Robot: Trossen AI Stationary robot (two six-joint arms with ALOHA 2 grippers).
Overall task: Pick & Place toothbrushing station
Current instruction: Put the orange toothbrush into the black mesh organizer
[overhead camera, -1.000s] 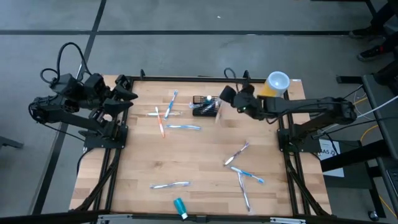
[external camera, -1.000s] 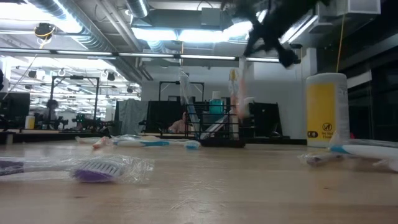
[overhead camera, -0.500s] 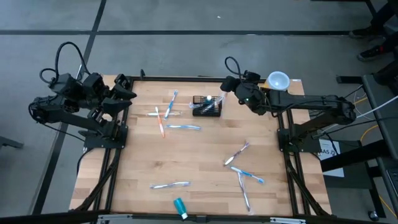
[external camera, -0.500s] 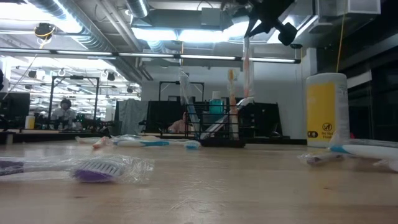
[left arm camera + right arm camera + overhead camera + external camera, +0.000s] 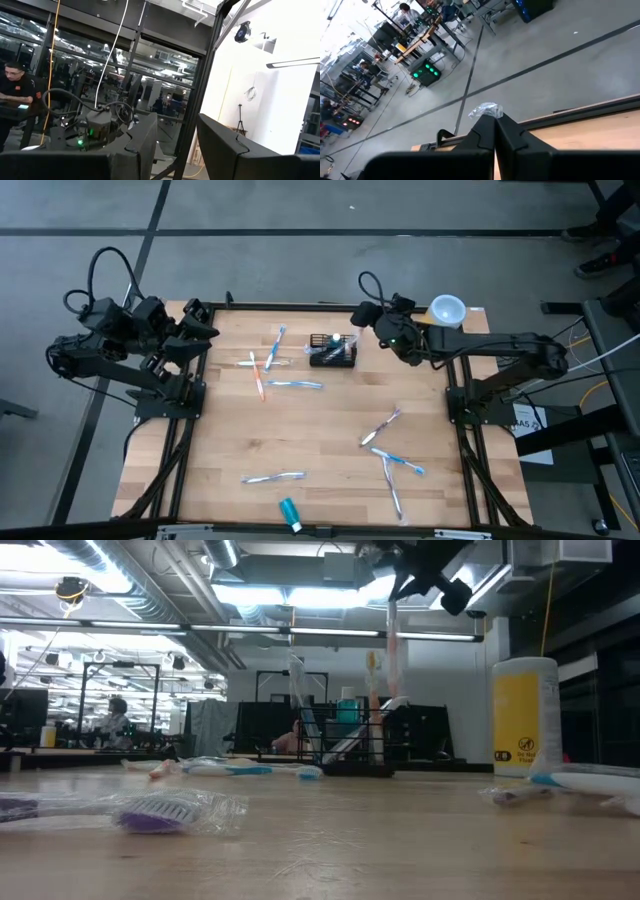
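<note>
Since 0.5 s ago the right gripper [image 5: 364,316] has edged slightly toward the table's far edge, wrapped toothbrush [image 5: 392,640] hanging upright from its closed fingers [image 5: 485,131]. Table [image 5: 300,430]: loose brushes scattered. Toothbrushing station [image 5: 333,352] sits near far edge, just left of and below the gripper, not touching; long axis runs left-right. Left gripper [image 5: 205,332] waits at the table's far-left corner, fingers partly open.

A grey concrete floor [image 5: 300,220], crossed by dark lines, was seen around the wooden table [image 5: 320,440]. Beyond the table, a hall was lit by long ceiling lights [image 5: 290,595] under silver ducts [image 5: 150,585]. Workbenches [image 5: 427,37] with seated people [image 5: 407,11] were ranged along the floor, and a white wall [image 5: 280,100] stood behind dark framing [image 5: 210,75].
</note>
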